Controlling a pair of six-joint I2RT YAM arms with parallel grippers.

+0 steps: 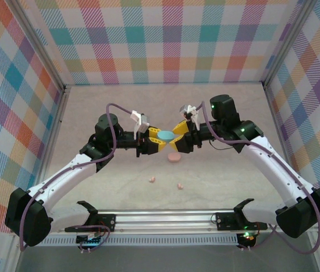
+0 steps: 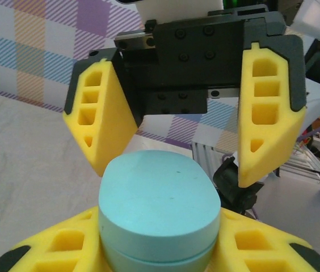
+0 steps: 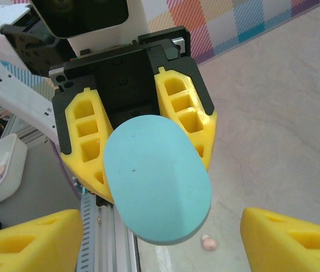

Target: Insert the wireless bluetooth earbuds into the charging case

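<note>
Left gripper (image 2: 157, 229) clamped on closed blue case (image 1: 165, 135), held above table (image 1: 92, 107), contents hidden, right gripper (image 3: 161, 220) fingers spread wide either side, not touching, two pink earbuds (image 1: 152, 179) loose on table near pink case (image 1: 175, 158)

Overhead rear view; facing wrist close-ups sharing blue case (image 2: 157, 209)

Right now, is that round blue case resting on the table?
No, the blue case is clamped between the left gripper's yellow fingers, held up off the table.
</note>
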